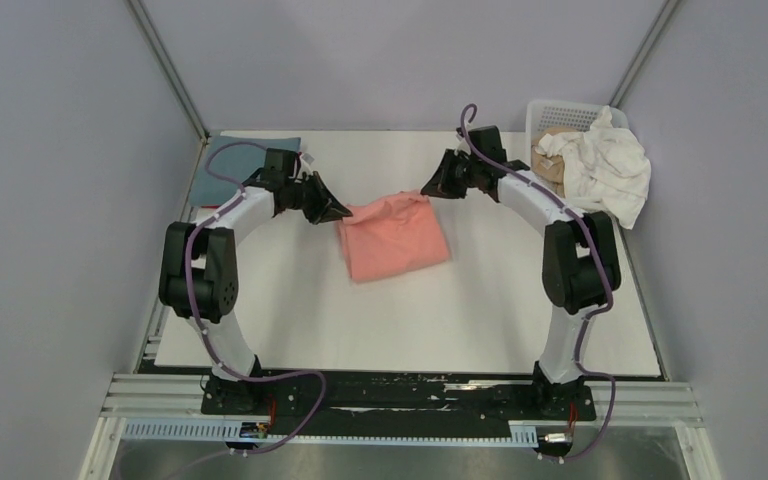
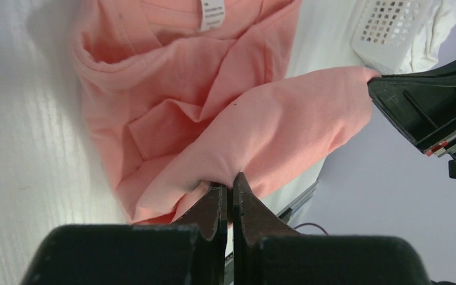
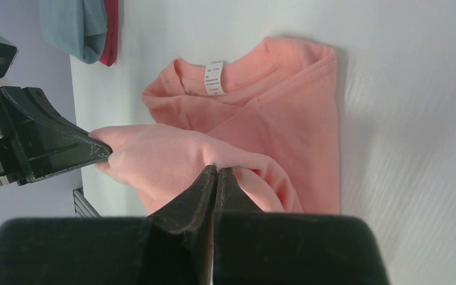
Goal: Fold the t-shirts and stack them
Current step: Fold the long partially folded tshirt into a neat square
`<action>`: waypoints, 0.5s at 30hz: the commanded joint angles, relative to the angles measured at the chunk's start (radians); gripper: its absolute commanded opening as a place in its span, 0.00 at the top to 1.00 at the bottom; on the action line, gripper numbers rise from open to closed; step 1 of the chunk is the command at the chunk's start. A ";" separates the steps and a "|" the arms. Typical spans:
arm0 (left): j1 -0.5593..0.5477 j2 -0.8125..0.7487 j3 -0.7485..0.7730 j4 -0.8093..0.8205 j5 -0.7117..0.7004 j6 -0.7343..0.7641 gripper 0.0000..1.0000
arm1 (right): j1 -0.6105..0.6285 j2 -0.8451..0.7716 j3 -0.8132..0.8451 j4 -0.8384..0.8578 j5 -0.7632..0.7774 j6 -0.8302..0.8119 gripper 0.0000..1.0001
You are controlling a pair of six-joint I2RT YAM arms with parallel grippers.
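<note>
White tabletop (image 1: pixel 440 320), finely ribbed, closed in by pale lilac walls (image 1: pixel 60 150), with slanting metal posts (image 1: pixel 170 70) at the far corners. Along the near edge, a black base rail (image 1: pixel 400 395) carrying both arms.

In the far right corner, a white lattice basket (image 1: pixel 560 110). Inside it, a tan t-shirt (image 1: pixel 552 165); over its right rim, a crumpled white t-shirt (image 1: pixel 610 165), hanging partly outside. In the far left corner, flat on the tabletop, a grey-blue t-shirt (image 1: pixel 240 160). Along its edge, seen from the right wrist, a strip of a red t-shirt (image 3: pixel 111 29).

In the middle, toward the far side, the salmon pink t-shirt (image 1: pixel 395 240), partly folded, with the collar label (image 3: pixel 215 77) facing up. Left pincer (image 2: pixel 230 181) closed tight on one end of a lifted fold of it. Right pincer (image 3: pixel 215 172) closed tight on the other end, the cloth raised between the two above the rest of the shirt.

Not possible to count the layers in the fold. Bottom of the basket hidden by the shirts. Most of the red t-shirt covered; whether under the grey-blue one or folded with it, hard to tell.
</note>
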 commanded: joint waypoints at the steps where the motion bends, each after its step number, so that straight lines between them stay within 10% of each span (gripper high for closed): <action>1: 0.036 0.056 0.080 0.002 -0.054 0.001 0.95 | -0.007 0.096 0.104 0.059 0.019 0.016 1.00; 5: 0.048 0.131 0.122 0.020 -0.068 -0.012 0.83 | -0.011 0.188 0.180 0.090 0.004 -0.007 0.91; 7: 0.058 0.151 0.134 0.011 -0.090 -0.023 0.57 | -0.017 0.244 0.241 0.096 -0.040 -0.037 0.80; 10: 0.073 0.119 0.141 0.003 -0.159 -0.018 0.04 | -0.026 0.272 0.294 0.093 -0.070 -0.058 0.35; 13: 0.084 0.047 0.174 -0.068 -0.290 0.009 0.00 | -0.028 0.213 0.268 0.092 -0.053 -0.072 0.01; 15: 0.083 -0.004 0.192 -0.100 -0.323 0.023 0.00 | -0.021 0.145 0.210 0.095 -0.053 -0.083 0.00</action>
